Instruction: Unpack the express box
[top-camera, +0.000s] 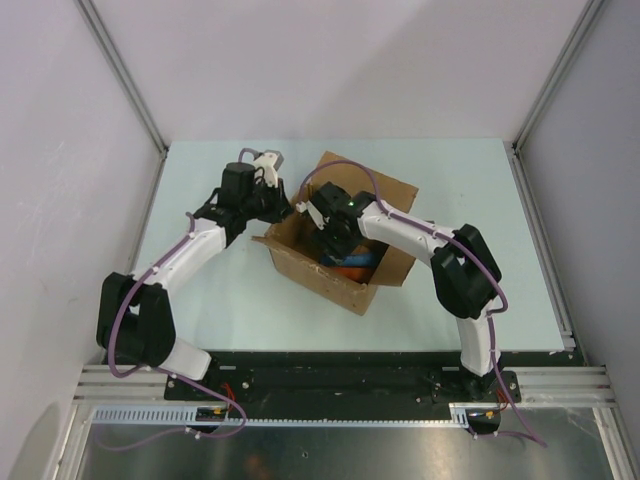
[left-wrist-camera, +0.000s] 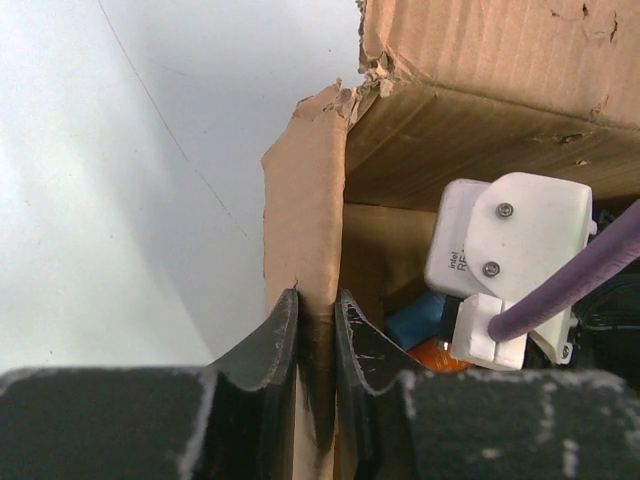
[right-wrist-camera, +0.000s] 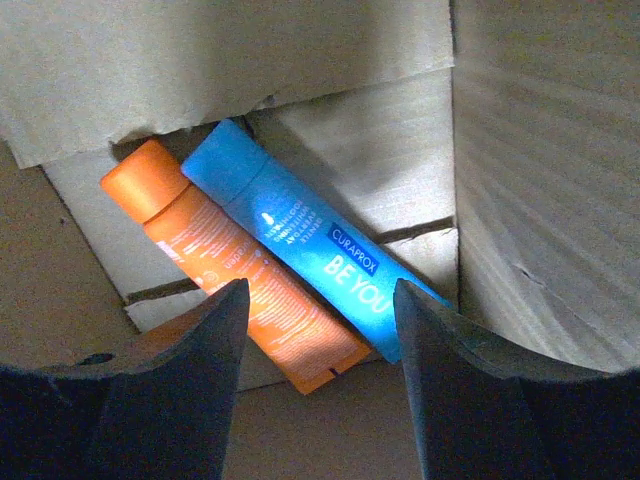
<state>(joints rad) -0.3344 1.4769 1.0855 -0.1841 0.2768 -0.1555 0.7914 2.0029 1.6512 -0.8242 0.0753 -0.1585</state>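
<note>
One express box (left-wrist-camera: 480, 90) wall sits pinched inside left pincer (left-wrist-camera: 317, 340).

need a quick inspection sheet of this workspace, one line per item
surface: pale table, box standing mid-table
job's things: express box open; orange tube and blue tube lying side by side on its floor
clutter: nothing seen
grippers: left claw pinching a cardboard edge of the box; right claw open inside the box, above the tubes
cables: purple cable along each arm
surroundings: plain enclosure walls, metal frame posts
</note>
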